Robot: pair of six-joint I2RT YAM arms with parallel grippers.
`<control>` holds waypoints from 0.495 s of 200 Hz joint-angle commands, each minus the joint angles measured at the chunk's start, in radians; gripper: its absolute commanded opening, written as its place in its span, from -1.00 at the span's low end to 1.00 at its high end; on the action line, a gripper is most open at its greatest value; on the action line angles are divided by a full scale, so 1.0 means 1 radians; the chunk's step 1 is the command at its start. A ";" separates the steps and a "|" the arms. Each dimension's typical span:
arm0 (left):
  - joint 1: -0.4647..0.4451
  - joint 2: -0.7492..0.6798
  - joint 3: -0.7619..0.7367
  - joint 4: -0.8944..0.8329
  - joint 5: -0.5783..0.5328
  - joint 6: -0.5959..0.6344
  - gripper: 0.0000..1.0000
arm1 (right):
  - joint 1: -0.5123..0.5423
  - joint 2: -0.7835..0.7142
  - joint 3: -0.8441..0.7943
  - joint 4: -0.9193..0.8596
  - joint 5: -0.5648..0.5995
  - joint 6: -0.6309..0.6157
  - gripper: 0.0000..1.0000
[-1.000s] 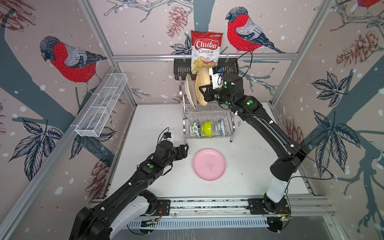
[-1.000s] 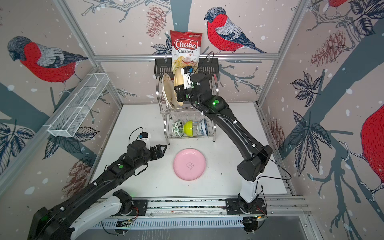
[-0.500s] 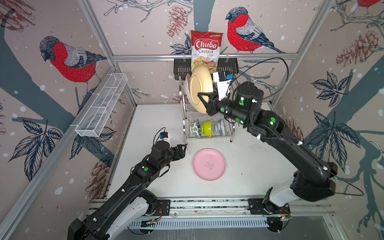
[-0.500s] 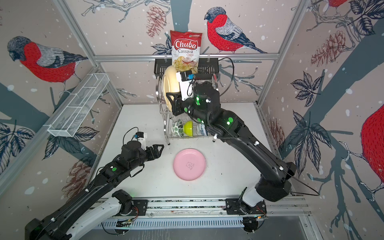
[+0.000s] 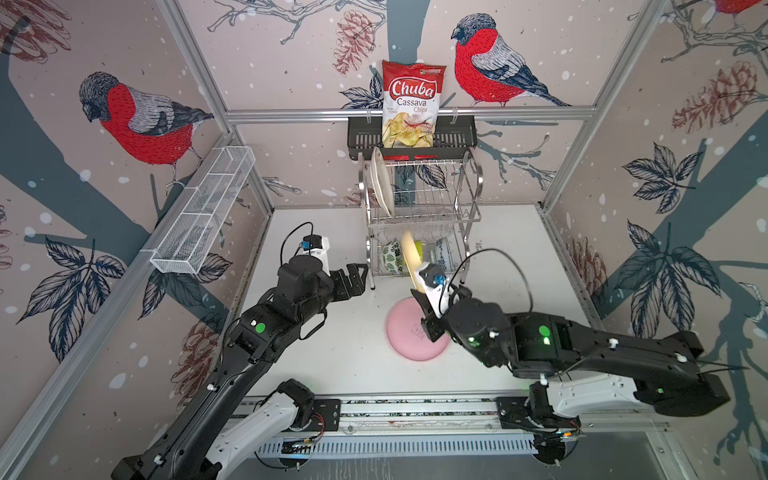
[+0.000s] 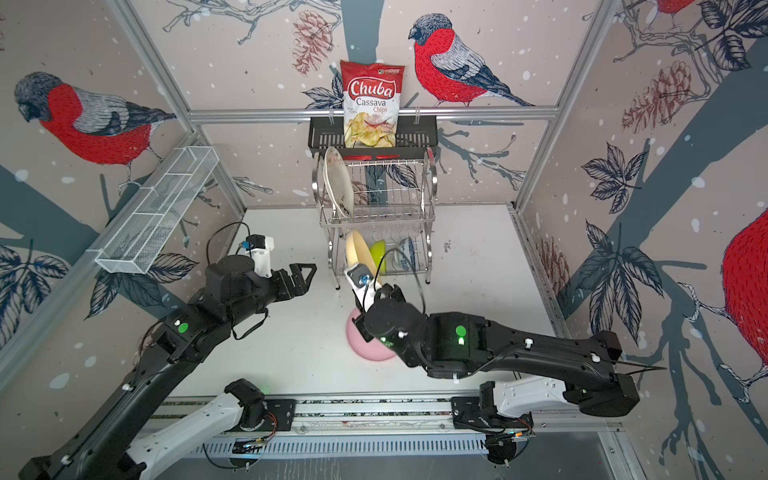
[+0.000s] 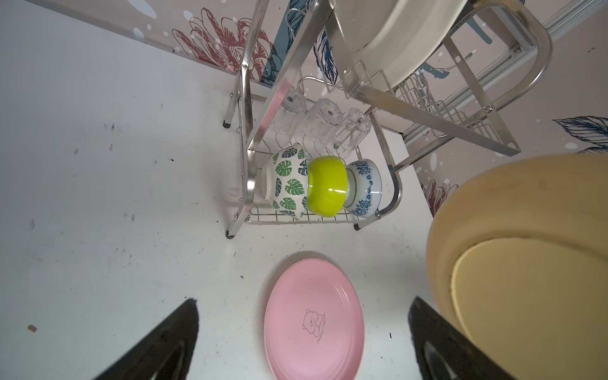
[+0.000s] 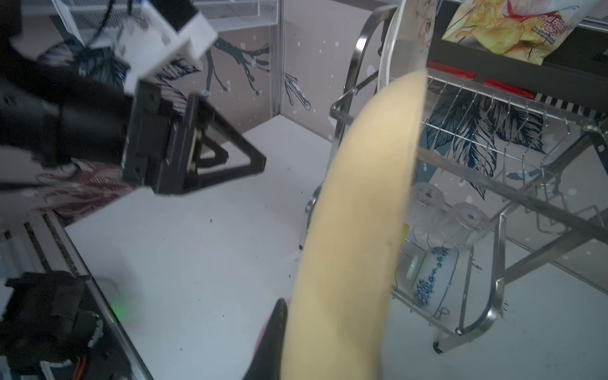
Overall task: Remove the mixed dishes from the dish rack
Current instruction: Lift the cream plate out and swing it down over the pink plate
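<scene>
The chrome dish rack (image 5: 465,216) (image 6: 419,216) stands at the back. A cream floral plate (image 5: 382,183) (image 6: 338,183) stands in its upper tier. Three bowls, green-leaf (image 7: 286,181), lime (image 7: 327,186) and blue-patterned (image 7: 363,187), lie below with three glass tumblers (image 7: 324,125). My right gripper (image 5: 422,301) (image 6: 362,299) (image 8: 329,345) is shut on the pale yellow plate (image 5: 409,257) (image 6: 356,251) (image 8: 362,230), held on edge in front of the rack, above the pink plate (image 5: 401,338) (image 7: 314,319) on the table. My left gripper (image 5: 357,278) (image 6: 305,276) (image 7: 302,306) is open and empty, left of the rack.
A red-and-white chips bag (image 5: 411,104) sits in a black basket (image 5: 361,137) on the back wall above the rack. A white mesh tray (image 5: 203,216) hangs on the left wall. The arms' rail (image 5: 415,409) runs along the table's front edge.
My right arm has drawn the yellow plate out of the upper tier and swung it down in front of the rack, over the pink plate. My left gripper has opened wider.
</scene>
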 commanded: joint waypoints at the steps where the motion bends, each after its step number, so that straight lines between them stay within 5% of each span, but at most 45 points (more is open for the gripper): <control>1: 0.000 0.012 0.039 -0.072 0.036 0.028 0.96 | 0.042 -0.011 -0.074 0.009 0.170 0.030 -0.88; 99: 0.001 0.153 0.132 -0.080 0.278 0.056 0.96 | 0.140 0.275 -0.111 -0.118 0.403 0.024 -0.95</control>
